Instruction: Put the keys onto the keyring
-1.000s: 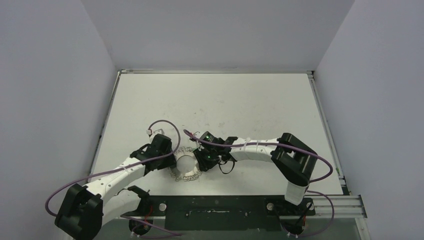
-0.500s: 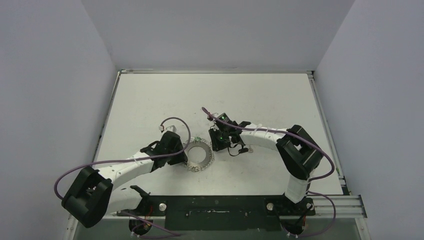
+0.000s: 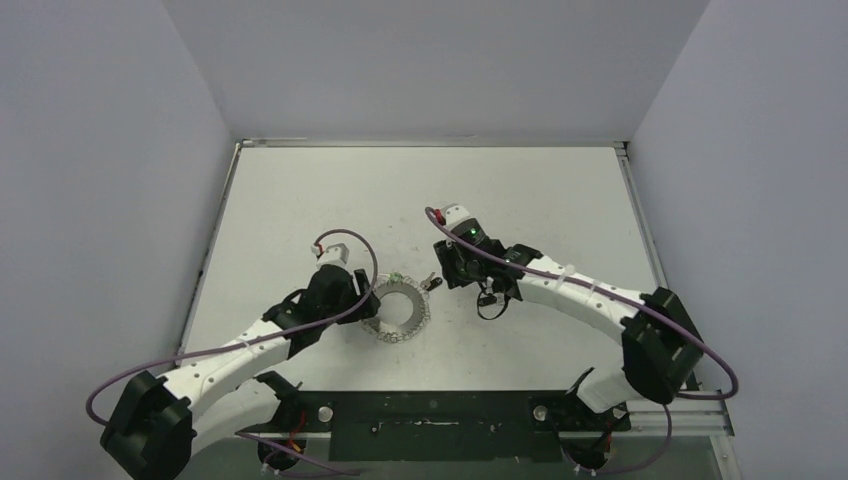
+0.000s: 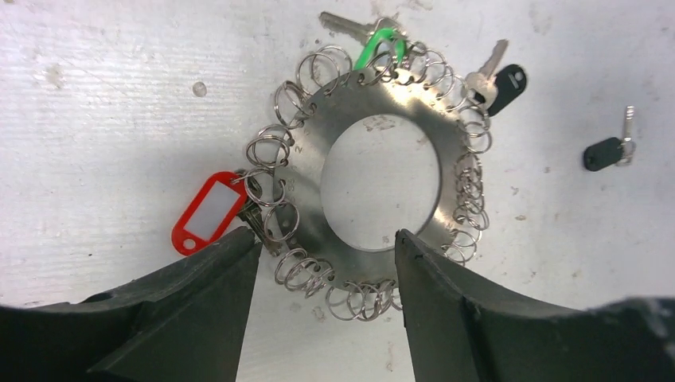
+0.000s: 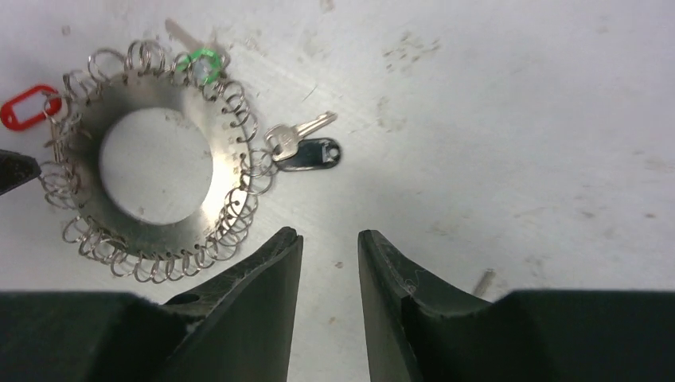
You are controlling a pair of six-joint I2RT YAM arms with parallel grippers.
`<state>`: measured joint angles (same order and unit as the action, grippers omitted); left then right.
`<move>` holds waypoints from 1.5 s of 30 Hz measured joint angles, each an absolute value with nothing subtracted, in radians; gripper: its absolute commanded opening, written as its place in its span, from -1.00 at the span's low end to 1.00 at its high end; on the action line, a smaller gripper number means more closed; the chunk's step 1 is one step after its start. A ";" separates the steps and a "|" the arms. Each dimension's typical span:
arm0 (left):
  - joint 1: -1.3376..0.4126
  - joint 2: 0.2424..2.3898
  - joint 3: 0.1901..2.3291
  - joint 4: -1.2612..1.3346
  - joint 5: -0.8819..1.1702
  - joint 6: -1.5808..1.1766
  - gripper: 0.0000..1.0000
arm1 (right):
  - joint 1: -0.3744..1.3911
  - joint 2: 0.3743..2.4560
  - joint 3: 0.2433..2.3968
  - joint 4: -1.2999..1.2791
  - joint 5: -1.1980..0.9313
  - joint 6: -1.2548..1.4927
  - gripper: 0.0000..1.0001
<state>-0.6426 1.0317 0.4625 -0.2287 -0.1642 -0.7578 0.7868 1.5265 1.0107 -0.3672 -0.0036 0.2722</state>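
Observation:
The keyring is a flat steel ring edged with small wire loops, carrying a green tag; it lies flat on the table. One key with a black head lies against the loops at its far right edge; whether it is hooked on I cannot tell. A second black-headed key lies loose further right. My left gripper is open, its fingers straddling the ring's near edge. The right gripper is open a little over bare table to the right of the keyring, holding nothing.
A red tag with a small key hangs from the ring's left side, by my left fingertip. A plain silver key pokes out beside the green tag. Purple cables loop over both arms. The walls stand far from the ring.
The ring slid up and to the right, then stopped. My right gripper drew back up and right, off the ring. The left gripper followed the ring and its jaws opened wider.

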 measured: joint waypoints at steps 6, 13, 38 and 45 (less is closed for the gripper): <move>-0.643 0.845 0.394 -0.228 -0.192 -0.730 0.30 | 0.780 1.287 0.941 -0.326 0.214 0.284 0.28; -0.643 0.721 0.316 -0.218 -0.191 -0.764 0.28 | 0.750 1.177 0.887 -0.328 0.353 0.353 0.54; -0.643 0.931 0.298 -0.143 -0.075 -0.808 0.14 | 0.831 1.454 0.672 -0.076 -0.189 0.698 -0.02; -0.645 0.930 0.305 -0.131 -0.039 -0.744 0.09 | 0.845 1.515 0.712 -0.070 -0.210 0.693 0.00</move>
<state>-0.6445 0.9302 0.3046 -0.1310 -0.0395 -0.7441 0.8448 1.5150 0.7124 -0.0704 -0.2104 0.6930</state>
